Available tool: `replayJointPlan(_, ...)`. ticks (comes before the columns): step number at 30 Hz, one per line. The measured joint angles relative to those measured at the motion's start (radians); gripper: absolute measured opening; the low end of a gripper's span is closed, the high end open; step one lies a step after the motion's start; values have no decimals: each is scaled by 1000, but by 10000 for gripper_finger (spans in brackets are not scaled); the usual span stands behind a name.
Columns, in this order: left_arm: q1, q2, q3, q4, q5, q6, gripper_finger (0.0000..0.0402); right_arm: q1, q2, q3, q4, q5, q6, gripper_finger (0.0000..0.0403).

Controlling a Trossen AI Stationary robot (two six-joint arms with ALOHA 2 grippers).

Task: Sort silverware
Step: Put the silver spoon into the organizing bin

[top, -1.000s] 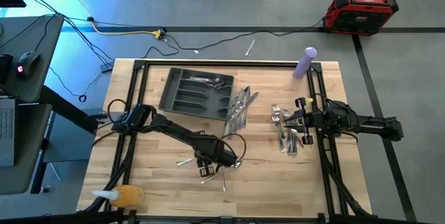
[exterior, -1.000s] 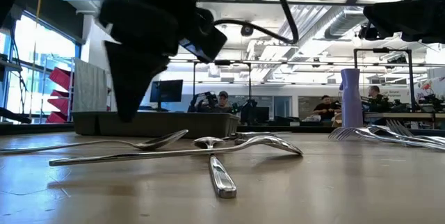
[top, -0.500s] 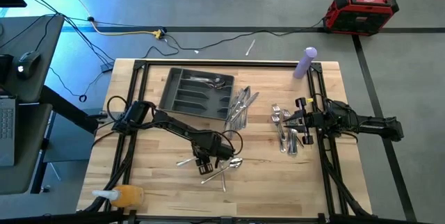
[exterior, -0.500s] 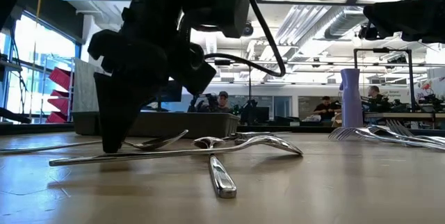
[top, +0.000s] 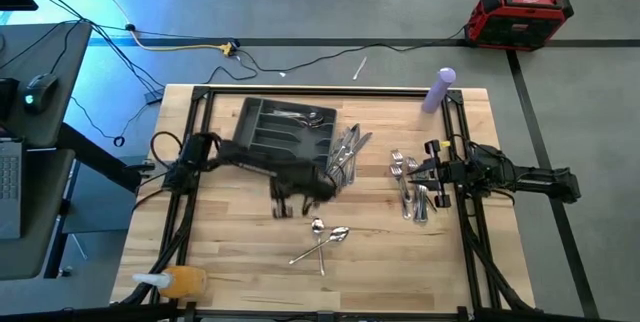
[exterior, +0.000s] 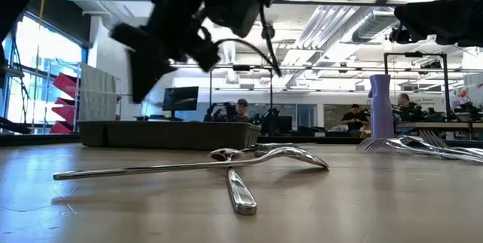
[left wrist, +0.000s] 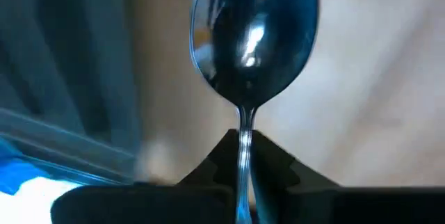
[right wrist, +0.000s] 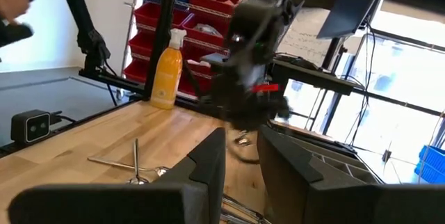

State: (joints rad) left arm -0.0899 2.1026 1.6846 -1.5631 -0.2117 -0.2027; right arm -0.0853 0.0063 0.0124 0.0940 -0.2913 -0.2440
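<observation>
A spoon (left wrist: 252,40) sits pinched by its handle in the left gripper (left wrist: 242,163), whose fingers are shut tight on it, bowl poking out ahead. In the high view that gripper (top: 292,196) is at the middle of the frame, lifted off the wood just below the dark grey tray (top: 258,142).

Below it, toward lower centre, two crossed spoons (top: 326,237) lie on the table (top: 230,262). A loose pile of knives (top: 345,154) rests against the tray's right edge, and several spoons lie in the tray's top slot (top: 303,117). Right of centre is a cluster of forks (top: 408,184), with the right gripper (top: 432,172) waiting beside it, fingers a little apart and nothing between them. A purple bottle (top: 439,90) stands at the upper right corner.
</observation>
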Motion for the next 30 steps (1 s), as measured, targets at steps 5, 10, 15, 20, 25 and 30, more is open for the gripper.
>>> replayJointPlan(5,172,-34,49,53,-191,265,1,0,0,0,0,0,0,73)
replayJointPlan(10,379,-26,48,206,-217,571,0,0,0,0,-3,0,-1,73)
replayJointPlan(15,535,-28,50,427,-204,815,1,0,1,0,-8,0,-3,73)
replayJointPlan(20,612,-26,50,552,-66,956,8,0,1,0,-8,0,-8,73)
replayJointPlan(25,628,-11,50,605,50,963,13,0,1,0,-24,1,-12,73)
replayJointPlan(30,620,28,50,637,76,966,14,0,1,0,-39,0,-26,73)
